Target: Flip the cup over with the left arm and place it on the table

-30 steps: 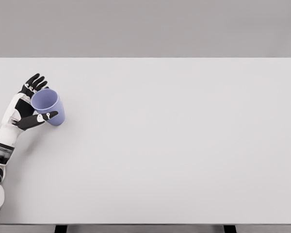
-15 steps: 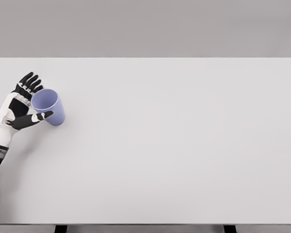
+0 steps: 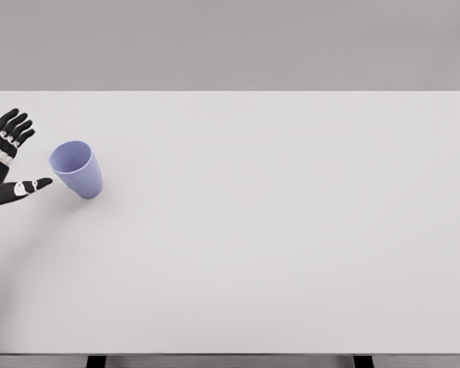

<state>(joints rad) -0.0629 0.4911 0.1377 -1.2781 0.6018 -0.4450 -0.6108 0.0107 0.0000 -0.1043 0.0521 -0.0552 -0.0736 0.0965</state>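
Note:
A lavender cup (image 3: 77,169) stands upright on the white table (image 3: 276,215) near its left side, mouth facing up. My left hand (image 3: 21,157) is at the picture's left edge, a short gap left of the cup and not touching it. Its fingers (image 3: 9,126) are spread and its thumb (image 3: 27,188) points toward the cup. The hand holds nothing. Most of the left arm is cut off by the frame edge. The right arm is out of sight.
The table's far edge (image 3: 230,92) meets a plain grey wall. Its front edge (image 3: 230,354) runs along the bottom of the picture, with dark legs showing beneath.
The left hand let go of the cup and drew back to the left, now mostly off the frame. The cup stays standing in the same spot.

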